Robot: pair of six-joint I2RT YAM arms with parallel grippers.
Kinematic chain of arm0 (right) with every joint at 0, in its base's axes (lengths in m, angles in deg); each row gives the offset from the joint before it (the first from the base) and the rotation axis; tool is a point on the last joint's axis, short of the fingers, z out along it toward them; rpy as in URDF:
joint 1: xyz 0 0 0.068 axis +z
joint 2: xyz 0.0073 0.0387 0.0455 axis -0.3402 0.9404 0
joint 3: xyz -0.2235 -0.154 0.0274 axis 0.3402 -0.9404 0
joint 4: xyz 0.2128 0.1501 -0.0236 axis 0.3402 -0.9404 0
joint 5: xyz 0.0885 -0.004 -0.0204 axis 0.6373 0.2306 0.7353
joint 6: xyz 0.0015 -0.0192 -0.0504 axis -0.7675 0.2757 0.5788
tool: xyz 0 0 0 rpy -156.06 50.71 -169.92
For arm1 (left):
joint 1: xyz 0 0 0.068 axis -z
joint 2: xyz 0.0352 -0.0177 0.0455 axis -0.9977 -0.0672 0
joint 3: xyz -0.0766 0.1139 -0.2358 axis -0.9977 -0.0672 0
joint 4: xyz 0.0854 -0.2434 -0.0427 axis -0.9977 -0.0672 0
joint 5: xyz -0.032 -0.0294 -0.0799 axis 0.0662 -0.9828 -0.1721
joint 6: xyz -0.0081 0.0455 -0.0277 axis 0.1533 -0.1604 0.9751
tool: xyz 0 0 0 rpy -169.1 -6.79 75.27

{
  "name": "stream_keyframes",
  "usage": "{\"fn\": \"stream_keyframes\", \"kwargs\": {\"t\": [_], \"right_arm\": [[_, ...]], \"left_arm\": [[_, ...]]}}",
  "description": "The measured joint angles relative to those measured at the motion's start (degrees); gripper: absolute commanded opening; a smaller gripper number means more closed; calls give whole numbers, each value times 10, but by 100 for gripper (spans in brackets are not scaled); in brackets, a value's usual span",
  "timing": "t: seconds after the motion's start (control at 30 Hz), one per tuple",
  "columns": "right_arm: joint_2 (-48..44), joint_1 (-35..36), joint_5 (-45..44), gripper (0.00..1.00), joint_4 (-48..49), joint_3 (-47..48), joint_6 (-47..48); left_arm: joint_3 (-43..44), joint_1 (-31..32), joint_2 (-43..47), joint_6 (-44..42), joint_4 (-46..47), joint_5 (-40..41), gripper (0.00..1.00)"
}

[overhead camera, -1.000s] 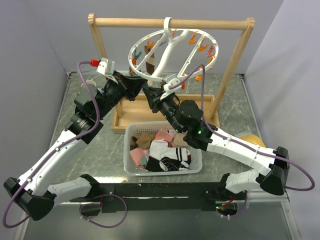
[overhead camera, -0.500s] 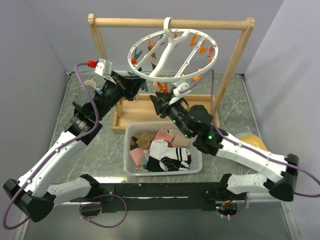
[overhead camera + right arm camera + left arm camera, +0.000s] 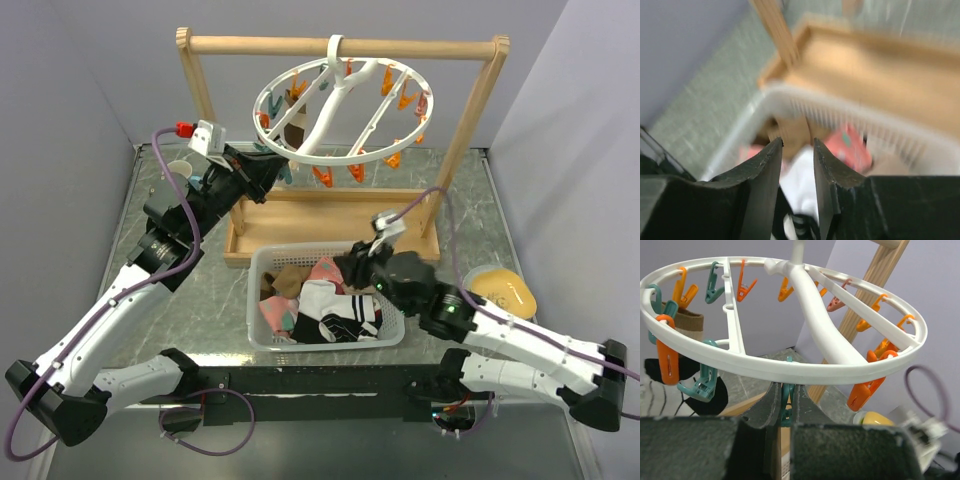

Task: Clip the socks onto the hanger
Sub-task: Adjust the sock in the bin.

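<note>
— Fingers (image 3: pixel 771 407) of your left gripper (image 3: pixel 785 390): pressed nearly together, pinching a teal peg (image 3: pixel 786 409) that hangs under the near rim of the hanger (image 3: pixel 816 330).

— Noted. And your right gripper (image 3: pixel 798 145)?

— Well below the hanger, on its near side. Its fingers (image 3: pixel 765 175) stand a narrow slot apart, with nothing between them. That view is blurred.

— What lies under it?

— White basket (image 3: pixel 330 343), below the hanger and toward you. The socks (image 3: pixel 322 298) are heaped inside: pink, brown, white, black-and-white striped. Your right gripper hangs over the basket's far side. I cannot tell whether it touches any sock.

— Anything on the hanger itself?

— One brown sock (image 3: pixel 684 326) hangs at the hanger's left rim, beside orange pegs (image 3: pixel 860 395) and more teal ones. Dark patterned fabric shows below it; how that is clipped, you cannot tell from here.

— Hanger's mount?

— Hooked over the crossbar of the wooden frame (image 3: pixel 340 45).
</note>
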Motion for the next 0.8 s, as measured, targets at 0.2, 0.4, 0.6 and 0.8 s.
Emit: {"fn": "stream_keyframes", "kwargs": {"t": [0.2, 0.4, 0.6, 0.8], "right_arm": [[24, 0, 5, 44, -78, -115, -133], [32, 0, 16, 44, -54, -146, -181], [67, 0, 21, 50, -50, -147, -212], [68, 0, -8, 67, -164, -139, -287]], "left_arm": [[-4, 0, 1, -13, -2, -2, 1], [-8, -2, 1, -20, -2, -5, 1], [-11, -5, 2, -22, 0, -19, 1], [-21, -12, 7, -23, 2, -25, 1]]}}
